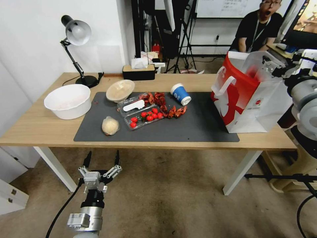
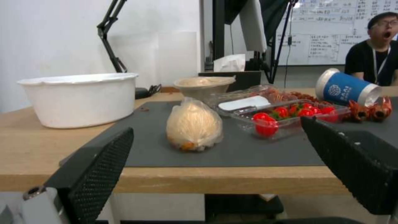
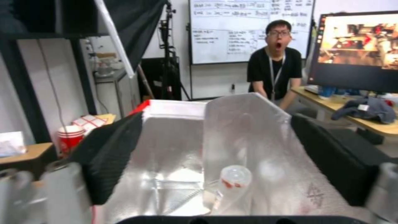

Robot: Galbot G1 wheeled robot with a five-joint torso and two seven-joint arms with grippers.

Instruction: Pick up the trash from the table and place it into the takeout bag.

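The left pincer [image 1: 101, 158] hangs below and in front of the near edge of the counter [image 1: 36, 127], its two black fingers spread apart and holding nothing. Just beyond it on the dark mat [image 1: 198, 127], near the mat's near-left corner, lies the wrapped lump [image 1: 110, 125], a pale round thing in clear plastic; in the left wrist view it sits between the two fingertips' lines of sight, resting on the mat [image 2: 248, 152]. Right of the lump is a clear tray of tomatoes [image 1: 145, 117], and beyond that a scatter of red crayfish shells [image 1: 165, 105]. The beige bowl [image 1: 120, 90] stands tilted at the mat's far-left edge. The blue paper cup [image 1: 180, 94] lies on its side at the far middle of the mat. A big white bowl [image 1: 67, 100] sits on the bare wood to the left of the mat, with a desk lamp [image 1: 76, 39] behind it.

The right pincer [image 1: 275, 67] is raised over the open top of the takeout bag [image 1: 251, 99], which stands upright at the right end of the counter. Its fingers [image 3: 112, 152] are spread wide apart, empty. Directly below them, in the right wrist view, a clear plastic cup [image 3: 230, 186] is falling toward the silvery lining at the bottom of the bag.
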